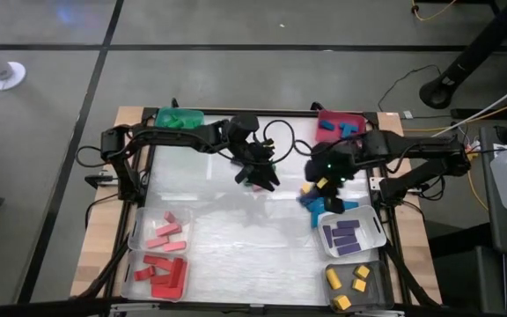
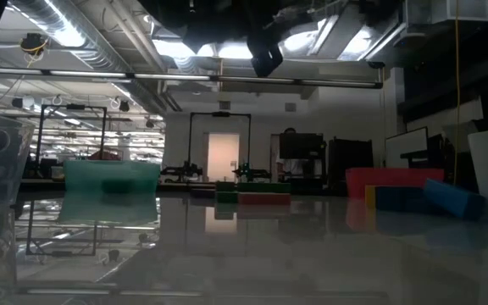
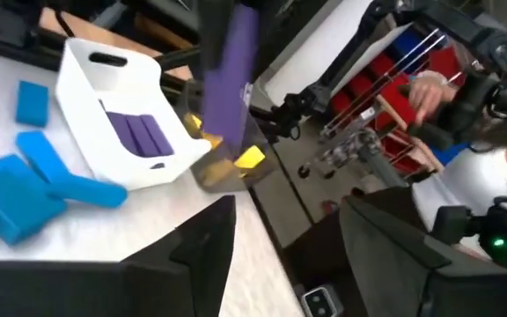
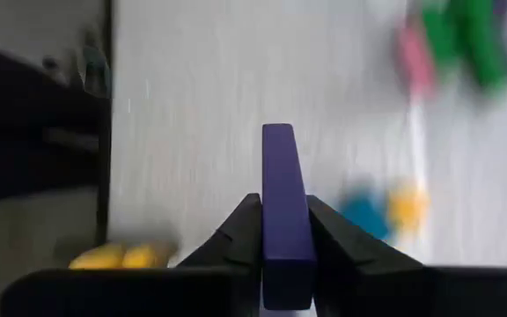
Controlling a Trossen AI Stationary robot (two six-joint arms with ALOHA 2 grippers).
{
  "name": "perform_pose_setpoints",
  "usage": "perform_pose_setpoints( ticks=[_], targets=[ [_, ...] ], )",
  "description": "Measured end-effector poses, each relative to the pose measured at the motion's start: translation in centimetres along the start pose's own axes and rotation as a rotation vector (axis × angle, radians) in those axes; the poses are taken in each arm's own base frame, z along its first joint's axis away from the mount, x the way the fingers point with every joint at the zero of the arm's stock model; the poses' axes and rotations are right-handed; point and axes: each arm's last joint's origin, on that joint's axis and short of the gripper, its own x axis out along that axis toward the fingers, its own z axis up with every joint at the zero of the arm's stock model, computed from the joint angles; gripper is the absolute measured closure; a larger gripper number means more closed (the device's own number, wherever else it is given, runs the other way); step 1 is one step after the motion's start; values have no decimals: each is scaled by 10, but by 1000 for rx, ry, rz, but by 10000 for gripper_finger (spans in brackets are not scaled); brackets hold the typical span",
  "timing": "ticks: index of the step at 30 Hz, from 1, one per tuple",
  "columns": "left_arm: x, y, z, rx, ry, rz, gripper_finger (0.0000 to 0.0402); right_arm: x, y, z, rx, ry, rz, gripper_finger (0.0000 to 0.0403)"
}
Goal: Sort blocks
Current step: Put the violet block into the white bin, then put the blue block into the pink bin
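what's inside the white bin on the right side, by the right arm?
The white bin holds several purple blocks lying flat, side by side. The right hand hovers beside its corner, shut on another purple block. The bin's floor under the blocks is covered.

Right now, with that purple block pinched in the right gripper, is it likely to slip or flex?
Probably rigid: the purple block shows straight, flat faces with no bend where the right gripper clamps it. It looks light for its size, a small solid bar. Slip risk seems modest, since the fingers press its flat sides, but it juts out well past them, so a bump could twist it.
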Motion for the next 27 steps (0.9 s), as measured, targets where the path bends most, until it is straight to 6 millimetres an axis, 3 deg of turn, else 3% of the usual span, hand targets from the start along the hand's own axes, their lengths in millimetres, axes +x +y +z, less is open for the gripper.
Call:
perform_pose_setpoints(
  ticks=[4,9,17,27],
  targets=[
    [-7,6,2,28,-17,31,208,3,3,-27,188,258,-42,329],
    [-14,14,1,22,-30,130,208,19,13,-52,276,463,-107,334],
    [-19,21,-4,45,9,202,208,53,33,-84,290,628,-133,319],
    [-19,21,-6,86,26,203,208,71,32,-104,287,719,-187,271]
  ],
)
